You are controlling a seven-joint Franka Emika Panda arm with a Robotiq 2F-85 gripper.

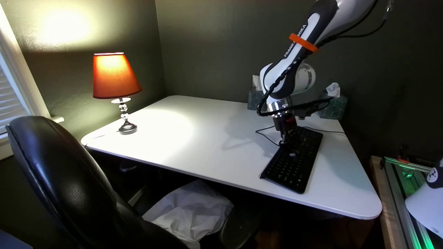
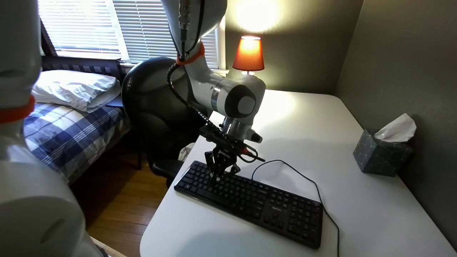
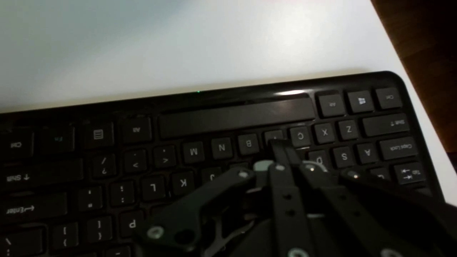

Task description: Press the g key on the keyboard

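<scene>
The black keyboard lies flat on the white table, seen in both exterior views (image 1: 289, 173) (image 2: 271, 208) and upside down in the wrist view (image 3: 235, 117). My gripper (image 3: 283, 143) points down over its letter keys, fingertips together with nothing between them. In the wrist view the tips overlap the V key (image 3: 274, 135), between B (image 3: 249, 144) and C (image 3: 300, 136). The fingers hide the G and F keys. I cannot tell whether the tips touch a key. The gripper also shows low over the keyboard in both exterior views (image 1: 290, 148) (image 2: 216, 177).
The keyboard's dark cable (image 2: 303, 175) runs over the white table (image 2: 307, 110). Tissue boxes (image 1: 333, 106) (image 2: 380, 153) stand along the wall side. A lamp with a red shade (image 1: 116, 76) stands at the far end. A black chair (image 1: 65, 180) is at the table's side.
</scene>
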